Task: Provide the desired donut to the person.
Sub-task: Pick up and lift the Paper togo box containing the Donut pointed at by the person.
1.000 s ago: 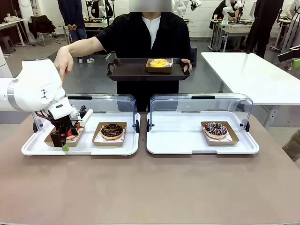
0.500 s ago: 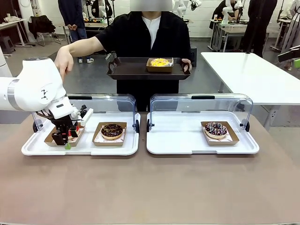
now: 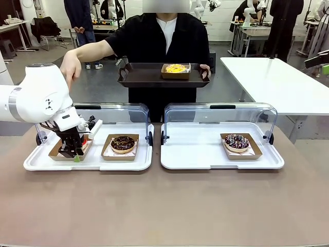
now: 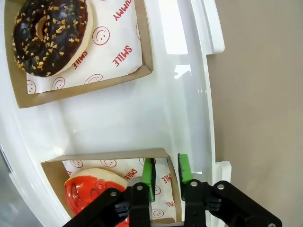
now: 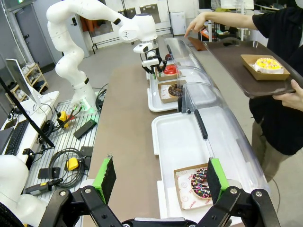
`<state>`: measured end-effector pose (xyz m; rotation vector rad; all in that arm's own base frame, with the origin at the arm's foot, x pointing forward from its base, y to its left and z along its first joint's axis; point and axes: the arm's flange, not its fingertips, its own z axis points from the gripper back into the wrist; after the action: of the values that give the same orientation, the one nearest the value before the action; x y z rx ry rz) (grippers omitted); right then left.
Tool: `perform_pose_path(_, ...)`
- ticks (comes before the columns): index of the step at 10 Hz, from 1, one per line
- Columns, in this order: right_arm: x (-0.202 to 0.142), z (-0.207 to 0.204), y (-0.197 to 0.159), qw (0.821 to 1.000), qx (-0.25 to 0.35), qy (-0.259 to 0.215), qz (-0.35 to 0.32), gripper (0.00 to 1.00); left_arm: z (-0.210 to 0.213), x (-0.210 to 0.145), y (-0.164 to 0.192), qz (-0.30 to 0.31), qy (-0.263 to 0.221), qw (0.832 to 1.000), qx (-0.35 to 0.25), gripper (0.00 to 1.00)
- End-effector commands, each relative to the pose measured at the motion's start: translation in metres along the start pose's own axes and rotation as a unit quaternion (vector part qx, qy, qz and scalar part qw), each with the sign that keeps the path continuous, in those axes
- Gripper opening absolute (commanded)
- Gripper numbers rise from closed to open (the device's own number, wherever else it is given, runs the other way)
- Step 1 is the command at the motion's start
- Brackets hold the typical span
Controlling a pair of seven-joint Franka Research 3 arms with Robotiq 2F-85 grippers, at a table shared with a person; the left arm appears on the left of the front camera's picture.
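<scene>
Four donuts (image 3: 176, 68) (image 3: 123, 143) (image 3: 237, 141) (image 4: 90, 187); left jaws are closing on the wall of the red donut's box (image 4: 94, 158), right jaws gape.

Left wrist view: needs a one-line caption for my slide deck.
Left gripper straddling the wall of the red-glazed donut's cardboard tray, chocolate nut donut beside it on the white serving tray.

Even, bright overhead light: we see only soft shadows on the surface (image 3: 164, 206), a glare patch on the white tray (image 4: 187, 71), and wide-angle bending toward the right wrist view's edges.
</scene>
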<state>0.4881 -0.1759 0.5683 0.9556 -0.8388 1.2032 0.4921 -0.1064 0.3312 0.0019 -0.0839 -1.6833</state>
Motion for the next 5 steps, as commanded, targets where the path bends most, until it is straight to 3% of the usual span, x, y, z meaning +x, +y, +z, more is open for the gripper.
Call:
perform_pose_path(1, -0.0014, -0.0008, 0.0000, 1.000, 0.001, -0.001, 0.000, 1.00, -0.0032, -0.0002, 0.0012, 0.002, 0.017, 1.000, -0.001, 0.09)
perform_pose_path(2, -0.0014, -0.0008, 0.0000, 1.000, 0.001, -0.001, 0.000, 1.00, -0.0034, -0.0003, 0.0008, 0.002, 0.017, 1.000, -0.004, 0.00)
perform_pose_path(5, -0.0014, -0.0008, 0.0000, 1.000, 0.001, -0.001, 0.000, 1.00, -0.0028, -0.0007, 0.0004, 0.006, 0.019, 1.000, -0.007, 0.00)
